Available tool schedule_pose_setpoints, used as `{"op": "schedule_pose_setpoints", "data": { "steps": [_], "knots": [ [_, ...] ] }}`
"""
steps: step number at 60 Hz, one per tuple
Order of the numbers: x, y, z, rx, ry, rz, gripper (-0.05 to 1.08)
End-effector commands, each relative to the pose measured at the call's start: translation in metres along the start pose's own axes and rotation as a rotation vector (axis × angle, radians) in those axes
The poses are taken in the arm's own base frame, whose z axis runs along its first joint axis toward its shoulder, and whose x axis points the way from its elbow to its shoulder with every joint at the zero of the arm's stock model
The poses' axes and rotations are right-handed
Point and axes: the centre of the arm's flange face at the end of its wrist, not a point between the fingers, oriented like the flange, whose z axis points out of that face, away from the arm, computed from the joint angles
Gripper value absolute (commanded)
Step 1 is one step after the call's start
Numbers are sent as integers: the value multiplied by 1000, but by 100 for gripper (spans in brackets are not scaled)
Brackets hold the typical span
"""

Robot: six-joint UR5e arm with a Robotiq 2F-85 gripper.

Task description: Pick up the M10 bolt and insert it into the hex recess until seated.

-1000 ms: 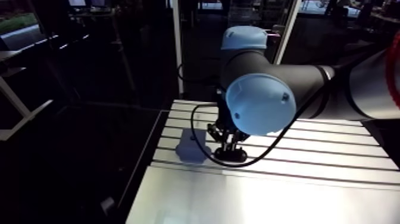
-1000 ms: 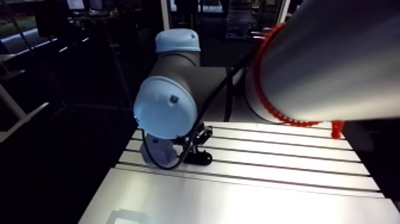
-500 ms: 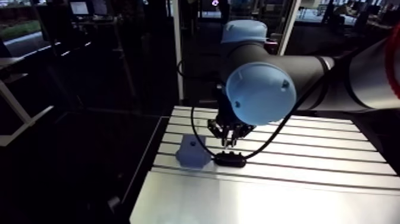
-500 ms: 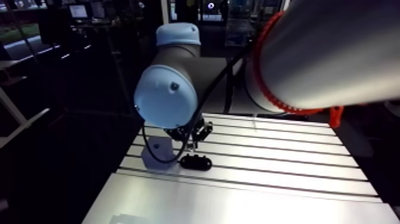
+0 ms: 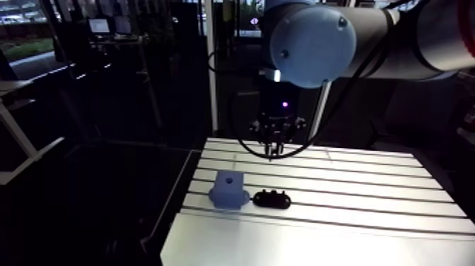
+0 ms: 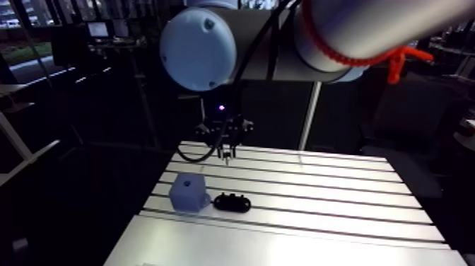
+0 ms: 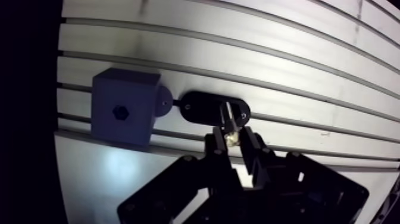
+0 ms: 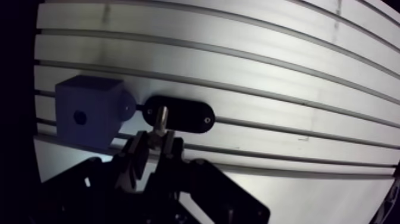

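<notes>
While the gripper (image 7: 231, 140) hangs above the slotted table (image 7: 297, 71), its jaws are clamped on the M10 bolt (image 7: 228, 118), shank pointing down over a black oval holder (image 7: 202, 109). Just beside the holder stands a blue block (image 7: 122, 89) with the hex recess (image 7: 121, 111) on top. Pick-up looks done; the next move calls for carrying the bolt across, aligning it over the recess, then lowering.

No legible text, labels, brands or numbers in either view. Checked the blue block (image 7: 126, 107), the black plate (image 7: 202, 109) at its 3 o'clock, the M10 bolt (image 7: 230, 124) and the table (image 7: 297, 71): nothing can be read on any of them.
</notes>
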Motion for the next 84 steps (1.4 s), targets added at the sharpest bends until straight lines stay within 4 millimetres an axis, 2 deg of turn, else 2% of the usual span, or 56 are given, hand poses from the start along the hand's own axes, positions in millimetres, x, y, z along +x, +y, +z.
{"op": "schedule_pose_setpoints", "data": {
  "steps": [1,9,24,36,51,62,84],
  "knots": [
    [13,-9,-28,17,-17,-100,105],
    [10,-25,-30,32,-117,-154,107],
    [15,-30,-44,36,-155,-276,107],
    [20,-48,-44,48,-210,-362,107],
    [16,-75,-30,59,-247,-457,107],
    [17,-76,-30,60,-253,-476,107],
    [23,-81,-18,53,-277,-478,108]
  ]
}}
